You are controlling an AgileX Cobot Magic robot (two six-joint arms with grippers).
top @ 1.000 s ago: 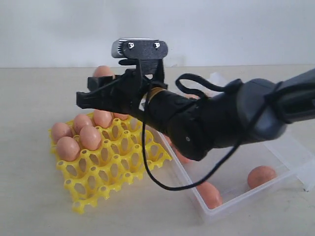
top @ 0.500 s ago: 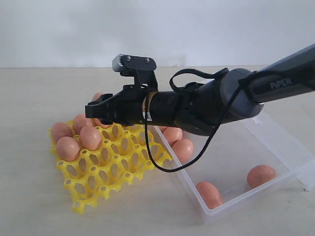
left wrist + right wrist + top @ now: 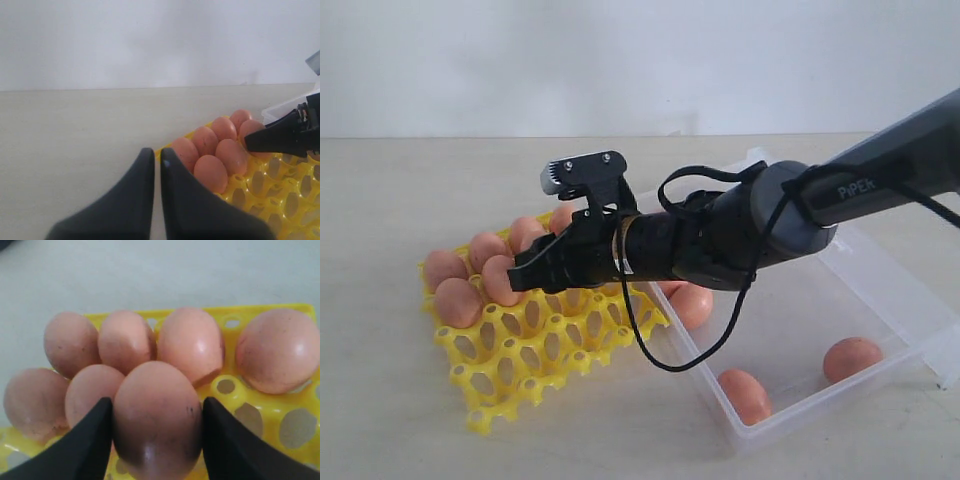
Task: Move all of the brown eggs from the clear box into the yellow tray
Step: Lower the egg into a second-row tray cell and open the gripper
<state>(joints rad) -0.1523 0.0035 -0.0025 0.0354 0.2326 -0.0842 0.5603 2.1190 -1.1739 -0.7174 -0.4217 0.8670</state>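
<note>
A brown egg [image 3: 157, 415] is gripped on both sides by the right fingers [image 3: 90, 440] at a cup of the yellow tray [image 3: 550, 350]. It is pressed close to six other eggs [image 3: 457, 302], which are gathered along the tray's far left edge. The left fingers [image 3: 135, 200] are closed together, with only a thin slit between them, above the bench [image 3: 400, 200] near a tray corner. Three more eggs [image 3: 851, 358] are seen in the clear box [image 3: 880, 300], which is set just beside the tray.
</note>
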